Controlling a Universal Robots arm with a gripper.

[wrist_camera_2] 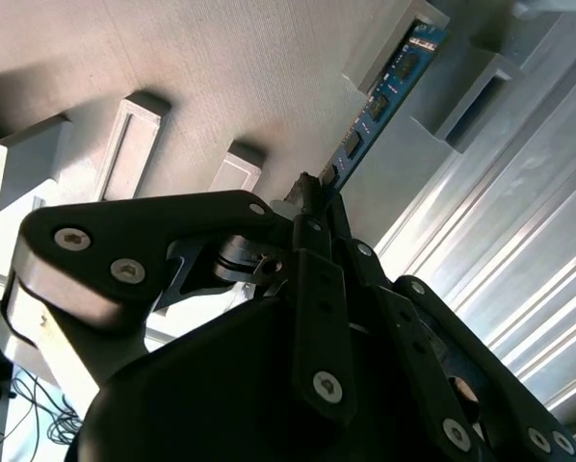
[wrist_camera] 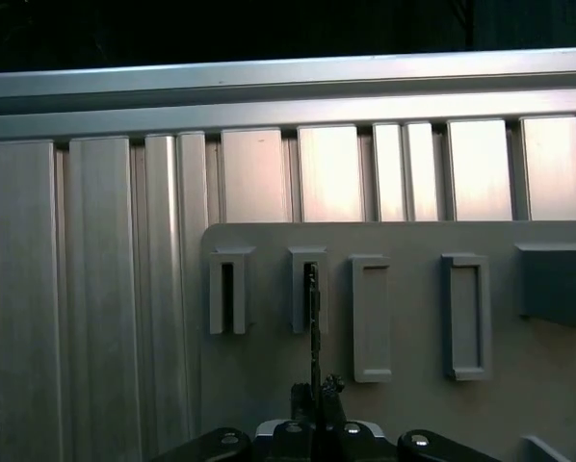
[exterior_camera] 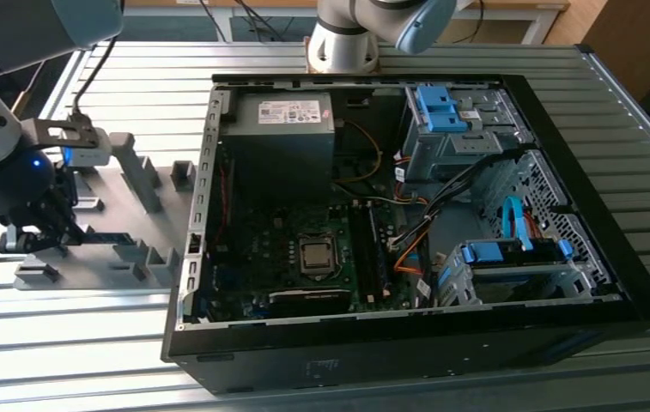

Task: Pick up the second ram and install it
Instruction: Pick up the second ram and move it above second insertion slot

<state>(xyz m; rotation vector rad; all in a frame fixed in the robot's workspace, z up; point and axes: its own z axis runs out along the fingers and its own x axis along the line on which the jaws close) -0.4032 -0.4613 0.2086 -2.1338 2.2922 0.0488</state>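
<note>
One arm: seen in the exterior view at the exterior view's left, bent down over the holder plate.
Gripper (exterior_camera: pixel 29 243): lowered to the grey holder plate (exterior_camera: pixel 94 275), at the plate's edge farthest from the computer case (exterior_camera: pixel 416 343).
Holder plate: laid on the ribbed metal table (exterior_camera: pixel 73 343), just beside the case, near the table's edge at the exterior view's left.
Computer case: open on the middle of the table, with the motherboard (exterior_camera: pixel 290 257) exposed.
Second ram (wrist_camera_2: pixel 379 96): shown in the second wrist view as a blue stick with black chips, running away from the gripper (wrist_camera_2: pixel 312 192) over the plate.
Fingers (wrist_camera_2: pixel 319 279): closed together on the middle of the second ram.
Far end of the stick: met by a slotted block (wrist_camera_2: pixel 404 43) at the plate's edge. Whether it is seated in the slot cannot be told.
Holder blocks (wrist_camera_2: pixel 124 144): spaced apart on the plate, beside the stick.
First wrist view: the second ram (wrist_camera: pixel 313 318) is seen edge-on, from the gripper (wrist_camera: pixel 317 393) to the second slotted block (wrist_camera: pixel 307 274) from the plate's corner. That row of blocks is set along the plate's edge, next to the table's ribs.
</note>
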